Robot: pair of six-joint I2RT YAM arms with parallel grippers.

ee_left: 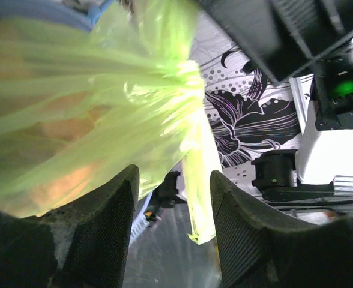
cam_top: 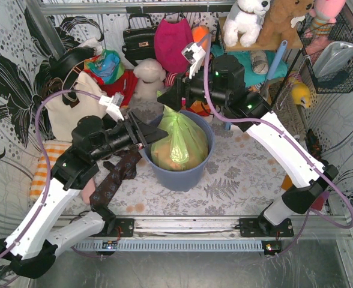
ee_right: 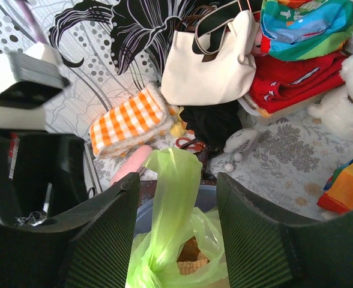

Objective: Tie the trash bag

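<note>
Flanking trash bag (cam_top: 179,141) in bin (cam_top: 176,177): left end effector (ee_left: 173,174), right end effector (ee_right: 178,177) agape, tails between; tote (ee_right: 209,66) nearby.

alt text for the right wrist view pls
A loose flap of the lime-green trash bag stands up between the two open dark fingers of the right gripper, above a blue-grey bin. Behind lie a white tote bag, an orange checked cloth and red fabric.

Bright, even light overall; the trash bag (ee_left: 104,108) glares backlit and blurred in the left wrist view.
</note>
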